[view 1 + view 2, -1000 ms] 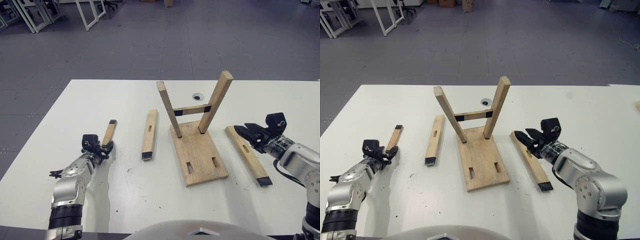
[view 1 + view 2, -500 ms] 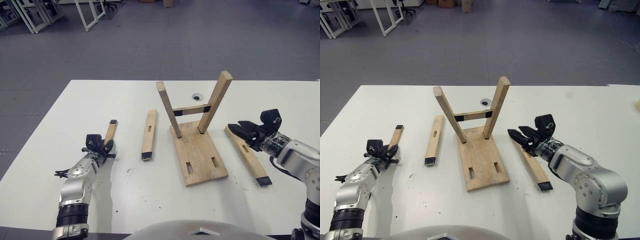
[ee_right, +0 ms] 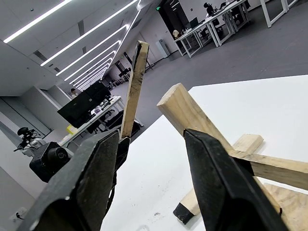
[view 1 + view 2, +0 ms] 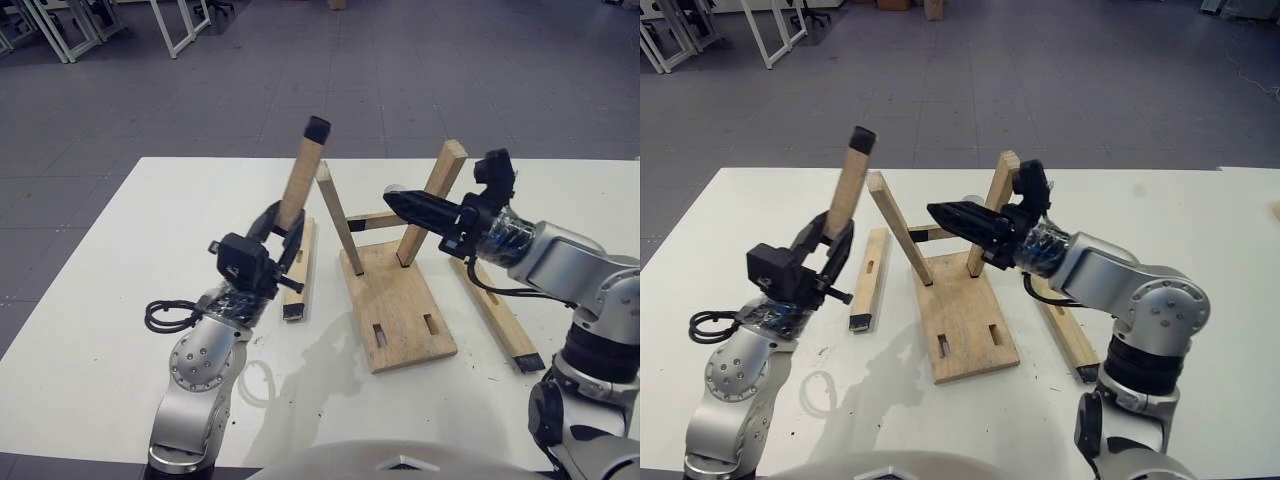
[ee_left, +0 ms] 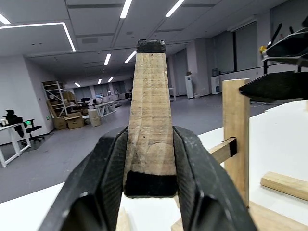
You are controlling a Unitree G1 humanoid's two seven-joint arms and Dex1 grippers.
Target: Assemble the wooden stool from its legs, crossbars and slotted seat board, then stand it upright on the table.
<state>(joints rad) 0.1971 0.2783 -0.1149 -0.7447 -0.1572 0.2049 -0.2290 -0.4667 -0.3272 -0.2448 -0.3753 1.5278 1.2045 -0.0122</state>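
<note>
The step in hand looks like the second leg pair. The left gripper (image 4: 283, 225) has its fingers clamped on the lower end of a short, black-tipped wooden crossbar (image 4: 303, 170), tilted above the white surface (image 4: 120, 250) beside the half-built pale slotted seat board (image 4: 400, 310). The right gripper (image 4: 393, 197) hovers with its fingers spread by the standing wooden legs (image 4: 335, 215). Next, the crossbar tip likely needs aligning with a leg slot.

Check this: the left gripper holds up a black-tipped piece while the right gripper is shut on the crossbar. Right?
No: the right gripper is open near the crossbar, as the right wrist view shows. The left gripper holds up the black-tipped piece.
</note>
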